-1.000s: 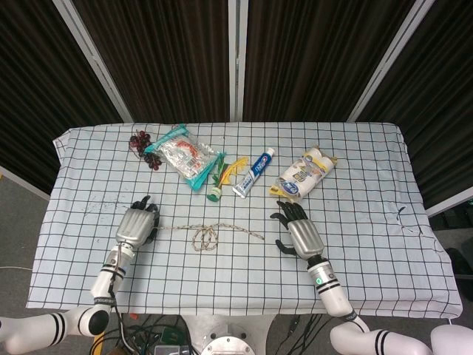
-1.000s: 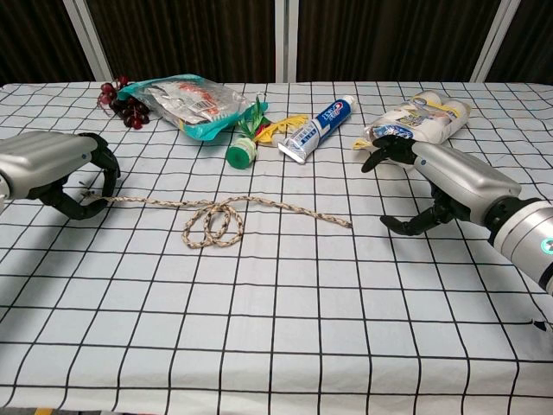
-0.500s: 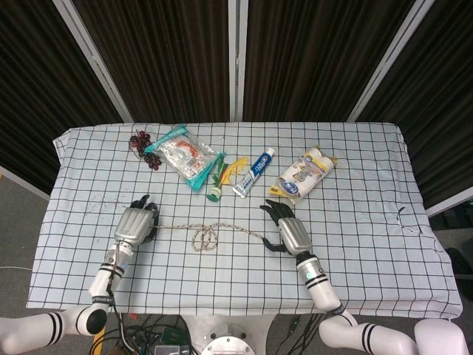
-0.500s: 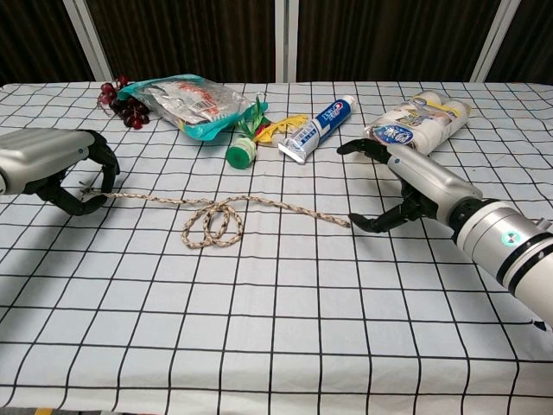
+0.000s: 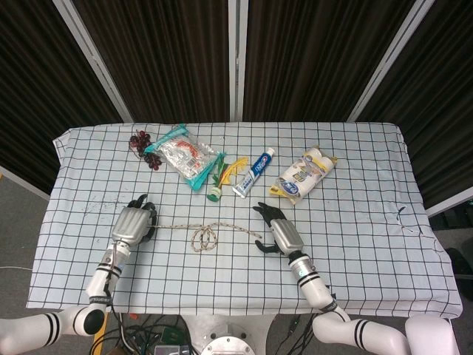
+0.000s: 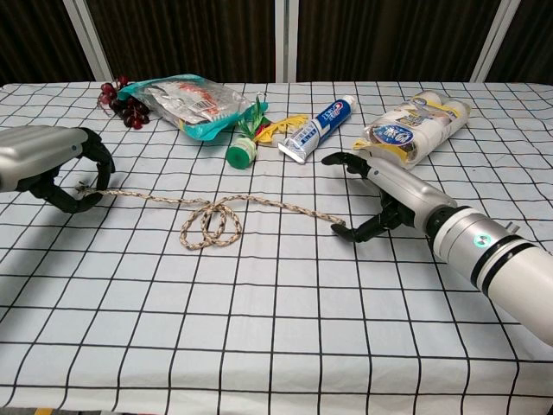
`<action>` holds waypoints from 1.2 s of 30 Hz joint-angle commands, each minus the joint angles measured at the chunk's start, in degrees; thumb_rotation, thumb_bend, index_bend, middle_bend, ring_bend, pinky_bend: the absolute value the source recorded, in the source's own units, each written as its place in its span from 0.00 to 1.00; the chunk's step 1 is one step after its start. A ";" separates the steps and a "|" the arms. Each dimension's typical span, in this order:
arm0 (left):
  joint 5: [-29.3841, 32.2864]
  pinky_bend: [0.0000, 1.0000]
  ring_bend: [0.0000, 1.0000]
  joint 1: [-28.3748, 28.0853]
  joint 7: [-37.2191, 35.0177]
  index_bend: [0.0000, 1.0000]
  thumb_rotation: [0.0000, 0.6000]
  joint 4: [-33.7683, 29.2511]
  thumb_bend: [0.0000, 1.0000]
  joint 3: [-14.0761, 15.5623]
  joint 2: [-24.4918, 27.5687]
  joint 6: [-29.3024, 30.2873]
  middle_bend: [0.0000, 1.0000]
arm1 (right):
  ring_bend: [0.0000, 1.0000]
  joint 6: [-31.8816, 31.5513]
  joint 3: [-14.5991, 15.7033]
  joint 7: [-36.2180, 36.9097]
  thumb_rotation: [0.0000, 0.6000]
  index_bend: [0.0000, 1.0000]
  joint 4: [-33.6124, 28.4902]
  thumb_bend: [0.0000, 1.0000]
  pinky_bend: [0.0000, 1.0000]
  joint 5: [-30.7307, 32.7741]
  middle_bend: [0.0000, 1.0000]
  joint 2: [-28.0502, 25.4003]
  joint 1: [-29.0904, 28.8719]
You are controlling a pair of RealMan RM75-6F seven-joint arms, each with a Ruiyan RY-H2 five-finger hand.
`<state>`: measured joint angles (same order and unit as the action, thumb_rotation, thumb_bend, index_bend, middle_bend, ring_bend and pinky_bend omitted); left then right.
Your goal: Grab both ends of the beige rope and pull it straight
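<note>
The beige rope [image 5: 201,237] [image 6: 212,223] lies across the checked tablecloth with a double loop near its middle. My left hand [image 5: 131,224] [image 6: 47,164] is at the rope's left end, fingers curled round it and gripping it just above the cloth. My right hand [image 5: 279,233] [image 6: 380,194] is at the rope's right end. Its fingers arch open above that end and its thumb tip sits right beside it on the cloth. Nothing is closed on that end.
Along the back of the table lie dark grapes [image 5: 140,140], a teal snack bag [image 5: 181,155], a green-capped bottle [image 5: 214,194], a toothpaste tube [image 5: 253,171] and a pack of white bottles [image 5: 304,174]. The pack is just behind my right hand.
My right hand has slid left from beside the bottle pack to the rope's right end. My left hand drew slightly left, lifting its end of the rope a little.
</note>
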<state>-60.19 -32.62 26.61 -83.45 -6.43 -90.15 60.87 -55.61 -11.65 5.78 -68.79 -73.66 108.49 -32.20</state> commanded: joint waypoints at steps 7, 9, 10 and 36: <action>0.09 0.21 0.05 0.25 0.00 0.61 1.00 0.14 0.42 0.19 0.24 0.24 0.27 | 0.00 1.43 -0.83 -1.83 1.00 0.11 0.65 0.29 0.00 1.77 0.02 0.53 -1.39; 0.06 0.21 0.05 0.33 -0.13 0.61 1.00 0.14 0.42 0.19 0.28 0.31 0.27 | 0.00 1.53 -0.85 -2.14 1.00 0.12 0.74 0.29 0.00 2.03 0.02 0.60 -1.53; 0.00 0.21 0.05 0.37 -0.17 0.61 1.00 0.14 0.42 0.23 0.30 0.37 0.27 | 0.00 1.62 -0.87 -2.24 1.00 0.12 0.76 0.29 0.00 2.17 0.03 0.62 -1.59; 0.06 0.21 0.05 0.65 -0.92 0.61 1.00 0.25 0.42 0.27 0.41 0.12 0.28 | 0.00 1.53 -2.15 -6.02 1.00 0.36 2.35 0.30 0.00 4.99 0.07 2.11 -3.35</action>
<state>-60.13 -31.97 25.69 -83.20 -6.17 -89.74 60.99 -54.08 -13.77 -0.20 -66.48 -68.71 110.56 -35.52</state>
